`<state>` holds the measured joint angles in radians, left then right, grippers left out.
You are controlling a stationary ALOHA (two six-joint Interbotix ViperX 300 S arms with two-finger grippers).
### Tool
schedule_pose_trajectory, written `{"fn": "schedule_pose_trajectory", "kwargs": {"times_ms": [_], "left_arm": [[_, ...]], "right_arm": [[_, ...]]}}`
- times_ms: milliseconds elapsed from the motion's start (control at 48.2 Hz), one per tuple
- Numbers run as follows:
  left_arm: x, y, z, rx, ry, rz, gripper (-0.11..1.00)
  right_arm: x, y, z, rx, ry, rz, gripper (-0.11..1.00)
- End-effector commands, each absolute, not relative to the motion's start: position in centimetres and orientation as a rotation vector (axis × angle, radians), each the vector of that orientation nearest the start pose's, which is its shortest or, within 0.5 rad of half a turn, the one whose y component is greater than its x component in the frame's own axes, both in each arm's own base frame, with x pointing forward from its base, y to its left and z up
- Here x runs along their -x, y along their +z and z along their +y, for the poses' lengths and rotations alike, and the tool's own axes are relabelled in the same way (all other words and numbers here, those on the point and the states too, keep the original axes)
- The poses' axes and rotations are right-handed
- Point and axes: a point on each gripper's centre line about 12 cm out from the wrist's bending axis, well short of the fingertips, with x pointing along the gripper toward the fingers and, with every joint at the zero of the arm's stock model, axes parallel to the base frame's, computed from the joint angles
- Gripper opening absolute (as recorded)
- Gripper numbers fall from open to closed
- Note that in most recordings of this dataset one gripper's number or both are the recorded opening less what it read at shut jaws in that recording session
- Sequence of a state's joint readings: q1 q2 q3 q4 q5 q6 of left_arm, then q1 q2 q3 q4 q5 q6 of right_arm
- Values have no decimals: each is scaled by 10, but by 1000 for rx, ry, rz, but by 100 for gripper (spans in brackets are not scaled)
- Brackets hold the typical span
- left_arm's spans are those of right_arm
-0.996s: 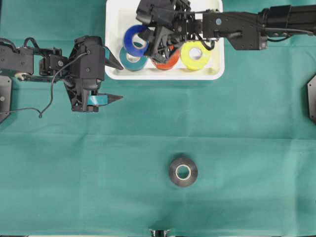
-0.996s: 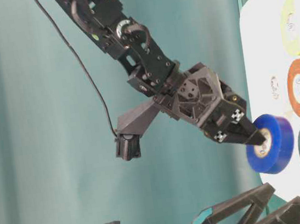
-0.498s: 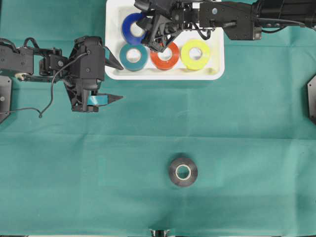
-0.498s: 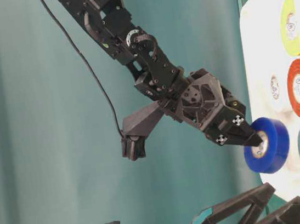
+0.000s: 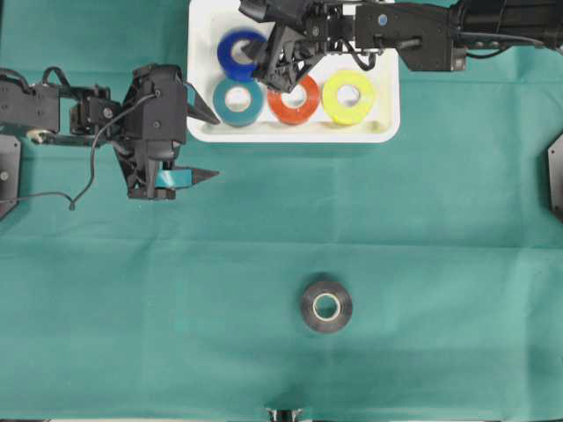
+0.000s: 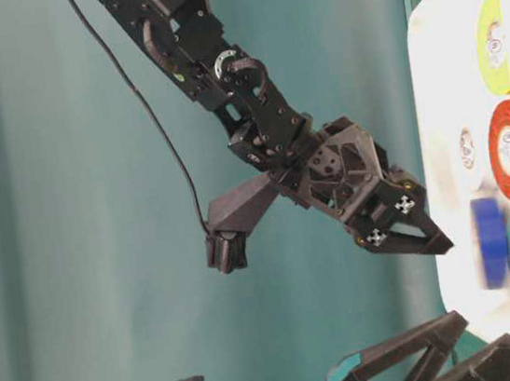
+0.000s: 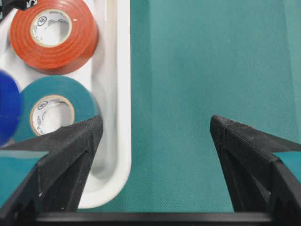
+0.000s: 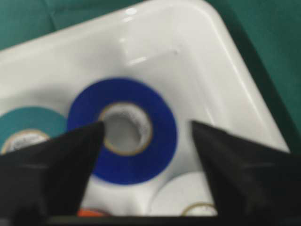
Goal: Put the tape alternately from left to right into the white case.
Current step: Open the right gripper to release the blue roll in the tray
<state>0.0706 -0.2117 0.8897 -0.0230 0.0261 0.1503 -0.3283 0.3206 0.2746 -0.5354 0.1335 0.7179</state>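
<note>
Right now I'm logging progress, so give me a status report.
Right gripper open above white case, blue roll released. Left gripper open, idle beside case. Black roll on cloth, path unobstructed.

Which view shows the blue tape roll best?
The right wrist view: the blue roll sits central between the open pincer's fingers, core visible, though blurred. Overhead, the right arm partly covers it. Table-level shows it edge-on; the left wrist view catches a sliver.

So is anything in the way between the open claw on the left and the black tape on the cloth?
Nothing visible is. The left gripper hangs open beside the white case, and the black tape lies alone on the green cloth. Bare cloth lies between them.
</note>
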Motion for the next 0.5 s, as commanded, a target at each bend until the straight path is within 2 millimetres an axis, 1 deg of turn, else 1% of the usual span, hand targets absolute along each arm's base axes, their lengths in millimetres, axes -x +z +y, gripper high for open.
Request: {"fn": "schedule_pose_trajectory", "kwargs": {"times_ms": [0,83,104,166,332,477], "left_arm": [[-321,176,22,-95,23,679,95],[-321,176,22,-95,23,679,95],[-321,175,22,-95,23,681,95],[-321,175,22,-95,23,681,95],[-321,176,22,-95,23,678,95],[-321,176,22,-95,23,679,95]], "right_arm": [[-463,165,-166,-263,-441,631,55],[-462,164,-165,-265,-440,633,78],[-461,164,-165,-265,-440,636,80],[-460,164,-162,-264,-437,638,76],[-453,169,-151,-260,-418,634,76],[-445,177,-128,-247,-375,633,76]]}}
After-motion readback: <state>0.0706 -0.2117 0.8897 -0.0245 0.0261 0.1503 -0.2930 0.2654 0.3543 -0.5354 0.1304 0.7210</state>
